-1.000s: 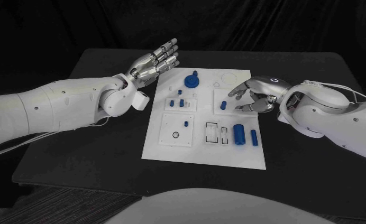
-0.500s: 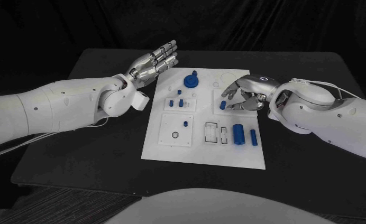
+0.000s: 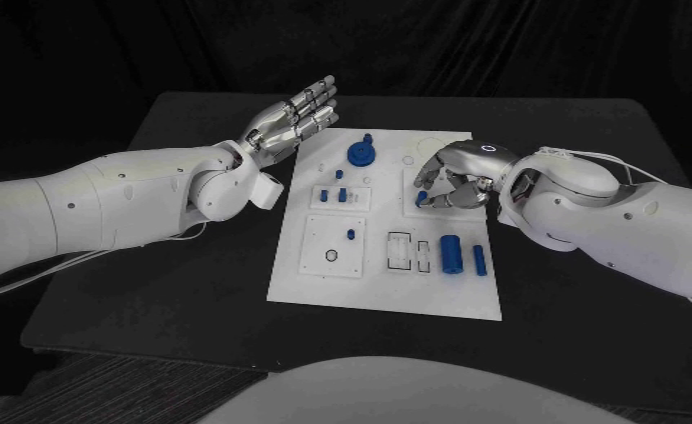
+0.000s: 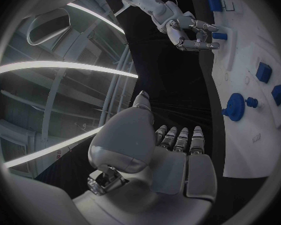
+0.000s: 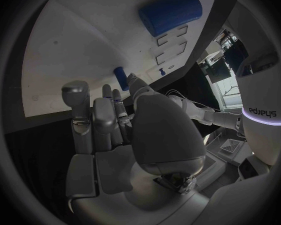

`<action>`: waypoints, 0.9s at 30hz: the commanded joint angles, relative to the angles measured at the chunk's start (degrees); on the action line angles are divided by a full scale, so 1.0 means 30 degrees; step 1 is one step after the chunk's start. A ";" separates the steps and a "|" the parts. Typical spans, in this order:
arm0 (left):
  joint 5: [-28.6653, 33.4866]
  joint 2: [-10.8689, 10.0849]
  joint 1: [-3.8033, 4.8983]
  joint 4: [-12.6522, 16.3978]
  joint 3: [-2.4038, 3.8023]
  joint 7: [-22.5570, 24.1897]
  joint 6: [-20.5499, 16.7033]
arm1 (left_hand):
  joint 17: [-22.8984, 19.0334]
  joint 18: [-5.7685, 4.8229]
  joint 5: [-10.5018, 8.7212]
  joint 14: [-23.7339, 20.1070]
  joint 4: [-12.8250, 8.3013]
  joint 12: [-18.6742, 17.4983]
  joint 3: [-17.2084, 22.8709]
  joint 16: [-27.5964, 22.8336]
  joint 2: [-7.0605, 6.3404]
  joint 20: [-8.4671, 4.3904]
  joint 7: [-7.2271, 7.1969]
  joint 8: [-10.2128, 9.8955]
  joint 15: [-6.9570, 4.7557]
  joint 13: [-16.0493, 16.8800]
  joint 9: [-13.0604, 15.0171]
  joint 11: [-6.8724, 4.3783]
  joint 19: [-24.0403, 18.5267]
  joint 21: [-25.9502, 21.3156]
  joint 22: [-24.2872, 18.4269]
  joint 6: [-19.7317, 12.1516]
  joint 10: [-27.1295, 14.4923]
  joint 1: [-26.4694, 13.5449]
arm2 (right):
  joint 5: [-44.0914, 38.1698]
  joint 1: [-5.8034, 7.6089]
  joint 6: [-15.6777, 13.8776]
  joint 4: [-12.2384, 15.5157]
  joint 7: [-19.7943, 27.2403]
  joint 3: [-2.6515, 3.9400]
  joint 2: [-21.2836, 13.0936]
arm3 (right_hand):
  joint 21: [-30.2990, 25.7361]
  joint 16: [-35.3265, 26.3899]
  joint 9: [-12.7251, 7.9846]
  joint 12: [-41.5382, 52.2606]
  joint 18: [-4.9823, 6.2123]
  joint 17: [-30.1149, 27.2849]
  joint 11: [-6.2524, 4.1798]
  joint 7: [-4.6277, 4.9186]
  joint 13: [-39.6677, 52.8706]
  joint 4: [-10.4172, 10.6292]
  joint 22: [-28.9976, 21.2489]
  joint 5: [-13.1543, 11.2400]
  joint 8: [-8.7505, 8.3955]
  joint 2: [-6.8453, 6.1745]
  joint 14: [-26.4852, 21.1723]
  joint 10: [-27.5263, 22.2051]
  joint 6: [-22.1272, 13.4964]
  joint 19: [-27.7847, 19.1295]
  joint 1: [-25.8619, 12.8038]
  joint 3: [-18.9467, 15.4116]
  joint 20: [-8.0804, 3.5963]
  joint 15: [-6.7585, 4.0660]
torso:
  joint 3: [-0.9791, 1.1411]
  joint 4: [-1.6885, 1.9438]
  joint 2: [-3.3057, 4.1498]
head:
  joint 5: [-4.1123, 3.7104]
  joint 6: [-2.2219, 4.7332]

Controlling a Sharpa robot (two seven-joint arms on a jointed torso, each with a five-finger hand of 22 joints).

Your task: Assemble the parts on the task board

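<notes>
Silver right robot hand [image 3: 459, 182] curled, empty, over blue peg [image 3: 421, 199] — left robot hand [image 3: 293, 116] open flat

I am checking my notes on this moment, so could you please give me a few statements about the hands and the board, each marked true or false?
1. The left hand is flat and open, holding nothing, beside the far left corner of the white rectangular task board. True.
2. The right hand reaches over the board's right side, its fingers close by a small blue peg-shaped part. True.
3. The round blue gear-shaped part lies off the board on the black table. False: it sits on the board, near its far edge.
4. The large blue cylinder part is held in the left hand. False: it lies on the board, on its near right side.
</notes>
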 commanded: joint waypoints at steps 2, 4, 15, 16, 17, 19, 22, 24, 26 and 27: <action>0.0112 0.0111 -0.0045 -0.0046 0.0018 0.2360 0.0416 | -0.0018 -0.0311 0.0094 -0.0008 -0.0054 -0.0066 -0.0013 -0.0071 0.0083 0.0110 -0.0164 -0.0079 0.0062 -0.0026 0.0013 0.0086 0.0025 -0.0061 0.0011 0.0006 0.0000 0.0079 | -0.0119 -0.0049 0.0373 0.0000 0.0018 0.0011 0.0031 | -0.0127 -0.0124 0.0056 0.0053 -0.0238 -0.0018 -0.0045 0.0032 0.0029 -0.0028 0.1747 -0.0054 0.0132 0.0020 -0.0020 0.0157 0.0324 0.0093 -0.0036 -0.0047 -0.0009 0.0038 | -0.0008 -0.0006 -0.0015 | 0.0049 0.0001; 0.0112 0.0142 -0.0052 -0.0078 0.0018 0.2350 0.0463 | -0.0018 -0.0290 0.0120 -0.0008 -0.0065 -0.0066 0.0004 -0.0071 0.0099 0.0182 -0.0158 -0.0075 0.0105 -0.0026 0.0017 0.0120 0.0031 -0.0055 0.0028 0.0029 0.0000 0.0111 | -0.0196 -0.0051 0.0455 -0.0001 0.0010 0.0012 0.0046 | -0.0157 -0.0144 0.0077 0.0090 -0.0233 -0.0037 -0.0058 0.0026 0.0038 -0.0088 0.1742 0.0047 0.0169 0.0047 -0.0026 0.0278 0.0513 0.0088 0.0090 0.0029 -0.0015 0.0029 | -0.0014 0.0000 -0.0015 | 0.0037 0.0001; 0.0111 0.0221 -0.0083 -0.0160 0.0018 0.2291 0.0649 | -0.0018 -0.0224 0.0173 -0.0008 -0.0091 -0.0066 0.0044 -0.0071 0.0121 0.0360 -0.0126 -0.0063 0.0214 -0.0026 0.0029 0.0222 0.0038 -0.0050 0.0040 0.0091 0.0000 0.0201 | -0.0660 -0.0057 0.0829 0.0071 -0.0010 0.0012 0.0051 | -0.0507 -0.0525 0.0057 -0.0277 -0.0186 -0.0408 -0.0214 -0.0033 -0.0223 -0.0533 0.1697 0.1729 0.0082 -0.0137 -0.0204 0.1714 0.1532 -0.0049 0.1172 0.1543 -0.0137 -0.0111 | -0.0003 -0.0020 -0.0006 | 0.0128 0.0001; 0.0111 0.0227 -0.0087 -0.0167 0.0018 0.2284 0.0670 | -0.0018 -0.0224 0.0173 -0.0008 -0.0091 -0.0066 0.0044 -0.0071 0.0121 0.0360 -0.0126 -0.0063 0.0214 -0.0026 0.0029 0.0222 0.0038 -0.0050 0.0040 0.0091 0.0000 0.0201 | -0.0672 -0.0058 0.0850 0.0088 -0.0011 0.0012 0.0050 | -0.0525 -0.0539 0.0047 -0.0378 -0.0185 -0.0418 -0.0218 -0.0043 -0.0255 -0.0534 0.1695 0.1736 0.0070 -0.0179 -0.0212 0.1775 0.1604 -0.0059 0.1194 0.1661 -0.0143 -0.0112 | -0.0004 -0.0025 -0.0014 | 0.0137 0.0001; 0.0110 0.0237 -0.0092 -0.0178 0.0018 0.2275 0.0696 | -0.0018 -0.0200 0.0185 -0.0008 -0.0100 -0.0066 0.0059 -0.0071 0.0128 0.0416 -0.0146 -0.0061 0.0248 -0.0026 0.0032 0.0282 0.0042 -0.0047 0.0050 0.0108 0.0000 0.0235 | -0.0685 -0.0059 0.0868 0.0114 -0.0004 0.0011 0.0049 | -0.0558 -0.0584 0.0034 -0.0526 -0.0181 -0.0460 -0.0246 -0.0074 -0.0284 -0.0566 0.1692 0.1734 0.0058 -0.0244 -0.0230 0.1945 0.1745 -0.0076 0.1272 0.1887 -0.0158 -0.0133 | 0.0000 -0.0007 -0.0016 | 0.0135 0.0001; 0.0110 0.0250 -0.0100 -0.0190 0.0018 0.2265 0.0725 | -0.0018 -0.0200 0.0185 -0.0008 -0.0100 -0.0066 0.0059 -0.0071 0.0128 0.0416 -0.0146 -0.0061 0.0248 -0.0026 0.0032 0.0282 0.0042 -0.0047 0.0050 0.0108 0.0000 0.0235 | -0.0696 -0.0061 0.0870 0.0146 0.0009 0.0011 0.0049 | -0.0578 -0.0617 0.0016 -0.0667 -0.0178 -0.0488 -0.0259 -0.0085 -0.0301 -0.0606 0.1691 0.1722 0.0030 -0.0319 -0.0245 0.2054 0.1828 -0.0089 0.1344 0.2072 -0.0172 -0.0142 | 0.0001 0.0002 -0.0005 | 0.0120 0.0001; 0.0110 0.0271 -0.0111 -0.0206 0.0018 0.2250 0.0762 | -0.0018 -0.0176 0.0214 -0.0008 -0.0108 -0.0066 0.0079 -0.0071 0.0144 0.0477 -0.0151 -0.0057 0.0289 -0.0026 0.0036 0.0334 0.0044 -0.0045 0.0055 0.0132 0.0000 0.0272 | -0.0704 -0.0063 0.0863 0.0174 0.0030 0.0010 0.0059 | -0.0632 -0.0691 0.0001 -0.0817 -0.0172 -0.0565 -0.0269 -0.0093 -0.0307 -0.0661 0.1684 0.1675 0.0006 -0.0384 -0.0281 0.2184 0.1933 -0.0116 0.1438 0.2290 -0.0184 -0.0152 | 0.0002 -0.0014 -0.0005 | 0.0124 0.0001; 0.0110 0.0294 -0.0119 -0.0223 0.0018 0.2240 0.0782 | -0.0018 -0.0164 0.0240 -0.0008 -0.0117 -0.0066 0.0090 -0.0071 0.0149 0.0508 -0.0160 -0.0055 0.0307 -0.0026 0.0037 0.0358 0.0046 -0.0044 0.0058 0.0139 0.0000 0.0296 | -0.0708 -0.0064 0.0862 0.0173 0.0039 0.0010 0.0080 | -0.0704 -0.0735 -0.0010 -0.0900 -0.0164 -0.0608 -0.0265 -0.0088 -0.0309 -0.0667 0.1672 0.1626 -0.0015 -0.0438 -0.0305 0.2239 0.1972 -0.0142 0.1441 0.2376 -0.0188 -0.0149 | -0.0001 -0.0019 -0.0005 | 0.0128 0.0001; 0.0110 0.0312 -0.0125 -0.0236 0.0018 0.2232 0.0801 | -0.0018 -0.0146 0.0285 -0.0008 -0.0137 -0.0066 0.0105 -0.0071 0.0146 0.0548 -0.0174 -0.0057 0.0331 -0.0026 0.0036 0.0390 0.0047 -0.0042 0.0061 0.0135 0.0000 0.0339 | -0.0710 -0.0064 0.0868 0.0163 0.0030 0.0010 0.0107 | -0.0719 -0.0750 -0.0050 -0.1061 -0.0167 -0.0612 -0.0242 -0.0055 -0.0317 -0.0620 0.1670 0.1526 -0.0103 -0.0544 -0.0320 0.2261 0.1935 -0.0161 0.1362 0.2473 -0.0183 -0.0125 | -0.0004 -0.0026 -0.0006 | 0.0134 0.0001; 0.0110 0.0320 -0.0128 -0.0243 0.0018 0.2225 0.0815 | -0.0018 -0.0136 0.0312 -0.0008 -0.0151 -0.0066 0.0116 -0.0071 0.0145 0.0571 -0.0169 -0.0055 0.0344 -0.0026 0.0038 0.0401 0.0049 -0.0041 0.0064 0.0148 0.0000 0.0367 | -0.0711 -0.0064 0.0889 0.0155 0.0011 0.0010 0.0128 | -0.0739 -0.0766 -0.0068 -0.1122 -0.0166 -0.0627 -0.0230 -0.0041 -0.0318 -0.0604 0.1667 0.1498 -0.0141 -0.0577 -0.0329 0.2260 0.1911 -0.0171 0.1336 0.2512 -0.0179 -0.0115 | -0.0004 -0.0028 -0.0007 | 0.0132 0.0001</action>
